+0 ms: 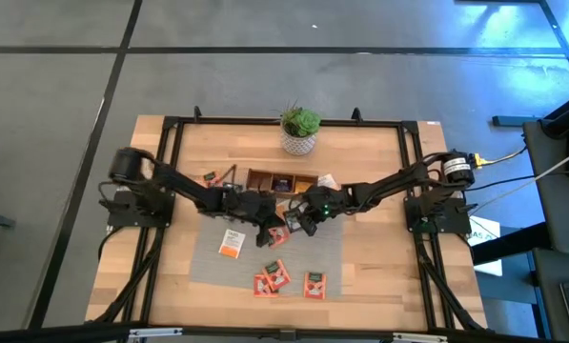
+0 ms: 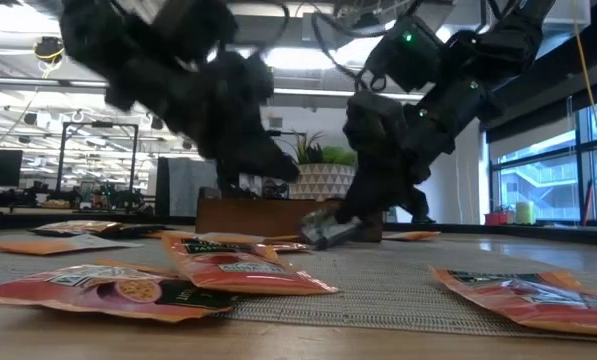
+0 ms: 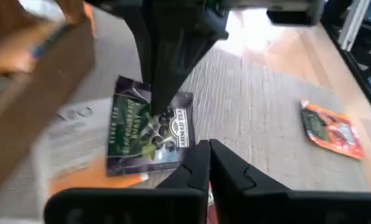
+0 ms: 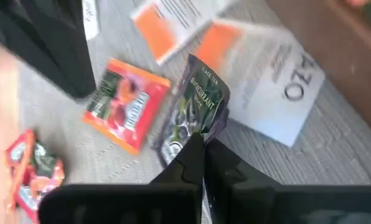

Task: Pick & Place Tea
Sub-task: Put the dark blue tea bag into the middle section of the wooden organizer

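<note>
The right tool (image 4: 201, 146) has pinched shut on the edge of a dark blackcurrant tea packet (image 4: 191, 112) on the grey mat (image 1: 360, 250) near the wooden tray (image 1: 260, 178); I'd lift slowly, clear of the closed left tool (image 1: 265, 235)

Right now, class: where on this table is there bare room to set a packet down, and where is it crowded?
Free: the grey mat's right part and the bare wood right of it. Crowded: the centre, where the right gripper pinches a dark packet beside the shut left gripper, near the wooden tray.
</note>
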Controlling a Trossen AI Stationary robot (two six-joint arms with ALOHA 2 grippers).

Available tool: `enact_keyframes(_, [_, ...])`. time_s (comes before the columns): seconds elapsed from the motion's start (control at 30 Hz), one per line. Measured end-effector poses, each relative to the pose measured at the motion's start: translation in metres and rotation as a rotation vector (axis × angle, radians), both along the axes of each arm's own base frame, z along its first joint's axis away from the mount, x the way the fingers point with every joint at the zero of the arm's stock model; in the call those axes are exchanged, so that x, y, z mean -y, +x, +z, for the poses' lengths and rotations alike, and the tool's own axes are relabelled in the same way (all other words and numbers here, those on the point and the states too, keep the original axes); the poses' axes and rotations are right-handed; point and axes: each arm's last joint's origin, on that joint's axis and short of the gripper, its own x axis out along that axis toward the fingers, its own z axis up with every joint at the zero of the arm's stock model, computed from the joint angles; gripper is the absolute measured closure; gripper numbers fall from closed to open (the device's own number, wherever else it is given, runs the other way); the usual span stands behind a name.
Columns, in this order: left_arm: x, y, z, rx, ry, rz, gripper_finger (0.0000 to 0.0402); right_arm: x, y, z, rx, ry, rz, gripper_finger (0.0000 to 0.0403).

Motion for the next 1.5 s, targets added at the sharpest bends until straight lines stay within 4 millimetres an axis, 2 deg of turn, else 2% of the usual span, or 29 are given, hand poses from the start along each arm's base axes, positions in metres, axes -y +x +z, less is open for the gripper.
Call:
enact_keyframes(0.13, [-0.004,-0.021,0.044,0.034,0.106,0.047,0.0396,-0.002,0.004,0.014,0.105,-0.105,0.024,0.0399])
enact_keyframes(0.3, [-0.012,-0.053,0.09,0.089,0.229,0.179,0.0399,-0.008,0.01,0.025,0.229,-0.358,0.062,0.0399])
enact_keyframes(0.43, [-0.017,-0.072,0.11,0.123,0.285,0.258,0.0397,-0.006,0.01,0.028,0.219,-0.587,0.017,0.0399])
enact_keyframes(0.5, [-0.018,-0.078,0.116,0.139,0.292,0.281,0.0395,-0.005,0.01,0.029,0.211,-0.647,0.002,0.0399])
enact_keyframes(0.63, [-0.019,-0.083,0.121,0.148,0.311,0.292,0.0395,-0.001,0.011,0.03,0.213,-0.656,-0.01,0.04])
enact_keyframes(1.03, [-0.019,-0.082,0.116,0.108,0.325,0.283,0.0396,0.006,0.012,0.033,0.206,-0.754,-0.054,0.0401])
enact_keyframes(1.37, [-0.019,-0.083,0.115,0.097,0.324,0.284,0.0397,0.002,0.015,0.038,0.31,-0.682,0.018,0.0401])
enact_keyframes(1.5, [-0.019,-0.083,0.115,0.097,0.325,0.284,0.0399,0.004,0.017,0.031,0.294,-0.678,0.013,0.0401])
